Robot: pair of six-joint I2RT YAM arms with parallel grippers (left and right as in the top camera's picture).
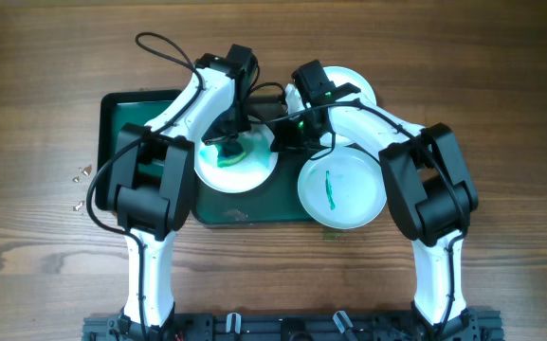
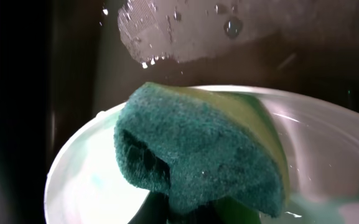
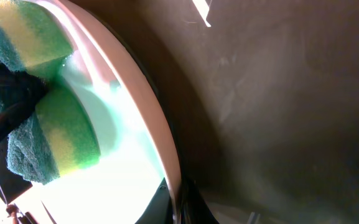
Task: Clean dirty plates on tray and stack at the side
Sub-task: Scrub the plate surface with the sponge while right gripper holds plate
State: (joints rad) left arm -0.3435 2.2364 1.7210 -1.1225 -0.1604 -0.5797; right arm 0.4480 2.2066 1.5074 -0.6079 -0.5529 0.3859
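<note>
- The tray (image 1: 121, 114) lies on the wooden table (image 1: 36, 114), and both arms reach over it.
- The middle plate (image 1: 245, 175) sits on the tray right of its centre. It is white, with a pale green film over its wet face.
- The left gripper (image 1: 227, 144) points down over this plate. Its fingers are closed on a folded sponge (image 2: 198, 155), which has a dark green scouring side and a yellow-green core.
- The sponge presses on the inside of the middle plate, towards its far half.
- The right gripper (image 1: 281, 137) is at the right rim of the same plate. It looks clamped on the rim, and its wrist view shows a dark fingertip on each side of it, right where the rim runs out of view.
- In that view the rim (image 3: 145, 87) curves across the dark, glossy floor of the tray, with the pinched sponge just inside it.
- The streaked plate (image 1: 358, 204) lies at the tray's right front corner. Its left edge overlaps the tray and the rest lies on the table. A thin green streak (image 1: 330, 188) runs down its centre.
- The far plate (image 1: 360, 83) rests on the table beyond the tray's right rear corner, partly hidden by the right arm.
- Water drops (image 2: 229, 26) bead on the tray behind the middle plate.
- A few small screws (image 1: 82, 172) lie on the table left of the tray.
</note>
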